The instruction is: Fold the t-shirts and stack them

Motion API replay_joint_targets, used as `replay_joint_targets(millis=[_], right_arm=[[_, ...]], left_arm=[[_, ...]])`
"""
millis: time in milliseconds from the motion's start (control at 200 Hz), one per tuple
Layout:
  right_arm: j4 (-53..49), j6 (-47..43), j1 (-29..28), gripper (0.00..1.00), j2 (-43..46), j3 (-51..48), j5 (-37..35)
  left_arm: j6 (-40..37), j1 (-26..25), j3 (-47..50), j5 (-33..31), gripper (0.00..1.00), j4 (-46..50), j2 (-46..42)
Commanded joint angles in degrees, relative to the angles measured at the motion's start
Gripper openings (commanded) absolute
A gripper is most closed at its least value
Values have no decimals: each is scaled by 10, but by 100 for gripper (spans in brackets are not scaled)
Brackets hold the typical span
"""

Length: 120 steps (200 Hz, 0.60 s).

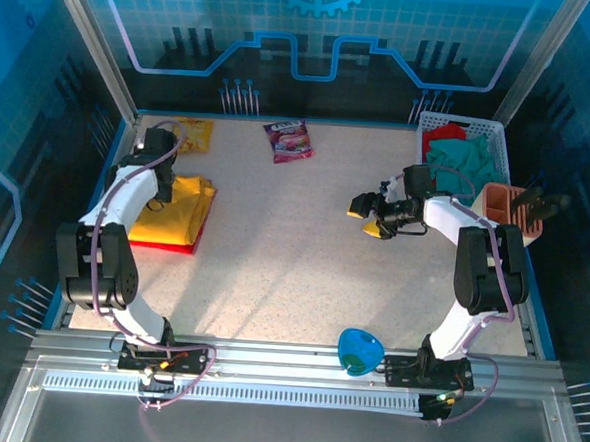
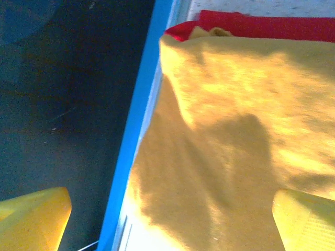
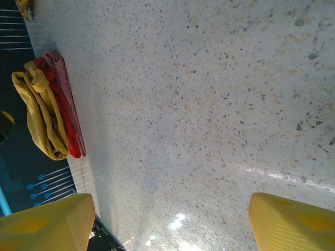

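Note:
At the table's left edge, the mustard-yellow t-shirt (image 1: pixel 180 214) lies folded on top of the red t-shirt (image 1: pixel 198 237). My left gripper (image 1: pixel 164 195) hangs just above the yellow one. In the left wrist view the yellow t-shirt (image 2: pixel 235 104) spreads below the open gripper (image 2: pixel 170 225), with the red t-shirt (image 2: pixel 272 26) peeking out beyond it. Nothing sits between the fingers (image 2: pixel 31 219). My right gripper (image 1: pixel 367 217) is open over bare table right of centre. Its wrist view shows the open gripper (image 3: pixel 170 225) and the far stack, the yellow t-shirt (image 3: pixel 39 115) on the red t-shirt (image 3: pixel 65 115).
A purple snack packet (image 1: pixel 288 140) and a yellow packet (image 1: pixel 192 135) lie at the back. A white basket (image 1: pixel 496 133) of teal and red cloth stands back right, beside an orange holder (image 1: pixel 511 209). A blue object (image 1: pixel 359 350) sits at the near edge. The blue table rim (image 2: pixel 136 130) runs beside the shirts.

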<state>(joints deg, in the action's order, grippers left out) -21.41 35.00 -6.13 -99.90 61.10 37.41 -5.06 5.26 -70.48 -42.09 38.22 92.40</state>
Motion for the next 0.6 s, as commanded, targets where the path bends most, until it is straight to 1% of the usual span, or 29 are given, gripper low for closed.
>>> replay_joint_targets(millis=[0,70,120,165,190,235,270,335,390,475,520,595], right_arm=[[-12,-28,-7,81,30,5,-27],[-11,-43,-9,83,50,4,-60],[-9,-59,-11,84,69,2,-88],[-12,-71,-14,93,88,0,-126],[-13,-80,-16,95,98,-3,-143],[-13,-98,-21,97,116,-8,-187],[-14,-108,-23,100,130,-12,-222],[-3,-127,-29,100,152,-25,-283],[24,-137,-35,100,175,-49,-338],[100,-177,-46,100,221,-103,-412],[147,-201,-52,100,247,-146,-447],[226,-262,-65,100,279,-200,-481]], left_arm=[[40,-49,-4,30,99,14,-36],[46,-82,8,48,99,-5,-49],[53,-101,18,73,99,-21,-58],[56,-111,30,104,99,-42,-69],[56,-114,39,120,99,-59,-75],[55,-116,59,167,99,-88,-86],[57,-117,75,197,99,-114,-93],[57,-117,110,241,99,-164,-102],[54,-117,145,264,99,-212,-110],[42,-117,232,292,99,-338,-131],[24,-116,297,298,99,-439,-146],[3,-114,395,291,99,-595,-167]])
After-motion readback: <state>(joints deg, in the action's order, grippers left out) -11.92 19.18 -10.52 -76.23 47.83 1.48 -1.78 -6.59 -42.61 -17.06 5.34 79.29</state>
